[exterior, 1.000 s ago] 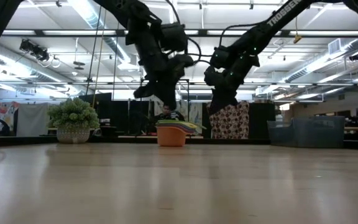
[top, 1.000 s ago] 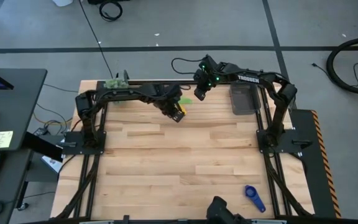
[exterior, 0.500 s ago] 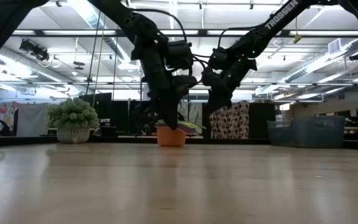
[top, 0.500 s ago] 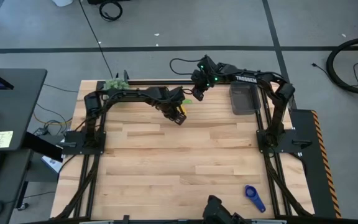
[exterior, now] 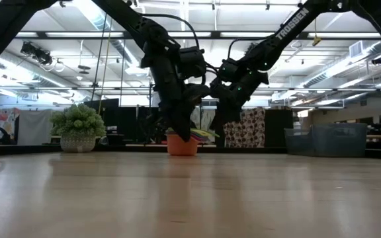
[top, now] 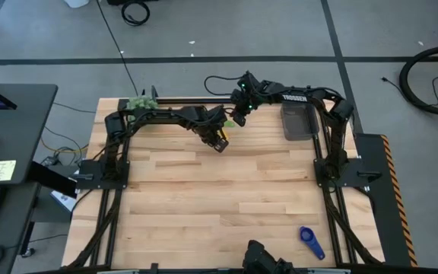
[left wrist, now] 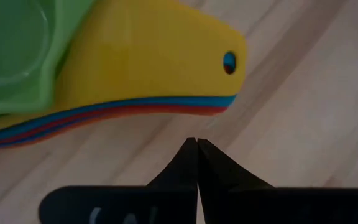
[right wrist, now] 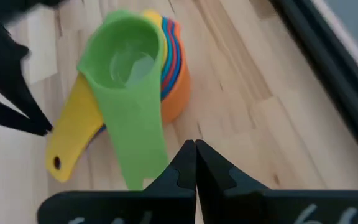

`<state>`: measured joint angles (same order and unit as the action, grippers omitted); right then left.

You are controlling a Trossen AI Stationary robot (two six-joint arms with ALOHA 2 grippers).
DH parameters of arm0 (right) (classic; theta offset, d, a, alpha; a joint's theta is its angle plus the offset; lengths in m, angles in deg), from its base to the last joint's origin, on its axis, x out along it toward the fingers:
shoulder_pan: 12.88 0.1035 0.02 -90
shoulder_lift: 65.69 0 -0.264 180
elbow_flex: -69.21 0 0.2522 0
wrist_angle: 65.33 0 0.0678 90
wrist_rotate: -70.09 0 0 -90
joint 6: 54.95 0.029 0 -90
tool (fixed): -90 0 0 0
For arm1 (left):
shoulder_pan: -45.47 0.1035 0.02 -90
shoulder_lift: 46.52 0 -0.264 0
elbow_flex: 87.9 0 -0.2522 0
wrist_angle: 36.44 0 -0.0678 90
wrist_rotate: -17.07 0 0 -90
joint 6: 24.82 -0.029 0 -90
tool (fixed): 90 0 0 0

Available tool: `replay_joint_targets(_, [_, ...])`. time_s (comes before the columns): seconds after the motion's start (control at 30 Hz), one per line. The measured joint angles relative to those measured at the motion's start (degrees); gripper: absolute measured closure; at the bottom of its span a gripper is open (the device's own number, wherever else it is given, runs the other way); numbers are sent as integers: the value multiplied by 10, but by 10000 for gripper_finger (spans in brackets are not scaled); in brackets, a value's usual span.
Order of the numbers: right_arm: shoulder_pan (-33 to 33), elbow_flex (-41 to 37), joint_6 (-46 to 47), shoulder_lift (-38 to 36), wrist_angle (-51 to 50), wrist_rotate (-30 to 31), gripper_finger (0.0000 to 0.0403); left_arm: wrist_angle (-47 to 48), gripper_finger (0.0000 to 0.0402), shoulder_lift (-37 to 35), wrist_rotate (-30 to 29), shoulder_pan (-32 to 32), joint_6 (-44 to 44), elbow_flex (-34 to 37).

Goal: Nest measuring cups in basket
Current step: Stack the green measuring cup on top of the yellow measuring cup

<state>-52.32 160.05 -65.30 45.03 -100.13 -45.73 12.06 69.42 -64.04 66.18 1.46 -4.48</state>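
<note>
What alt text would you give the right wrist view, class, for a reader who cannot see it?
A stack of nested measuring cups sits on the wooden table, the green cup on top, its handle askew from the yellow handle below. The right gripper is shut, empty, just short of them.

Left gripper (top: 220,142) now lower and nearer stack of measuring cups (exterior: 182,141) than second ago, closed fingertips just beside yellow handle (left wrist: 166,56). Left arm's elbow pulled in toward stack. Right gripper (top: 236,118) shifted from basket side toward stack, closed tips now near green cup (right wrist: 126,62), closer to left gripper.
</note>
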Motion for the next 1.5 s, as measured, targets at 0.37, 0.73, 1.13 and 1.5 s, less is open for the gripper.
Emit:
replay_joint_targets(0.37, [3,0,-6,9,14,-10,401,-16,401,16,23,14,-19,0])
replay_joint_targets(0.73, [3,0,-10,9,16,-8,401,-39,401,26,34,16,-30,0])
replay_joint_targets(1.13, [3,0,-14,8,17,-8,401,-52,401,26,34,20,-45,0])
replay_joint_targets(1.5, [3,0,-30,8,17,-8,401,-58,401,26,34,20,-46,0])
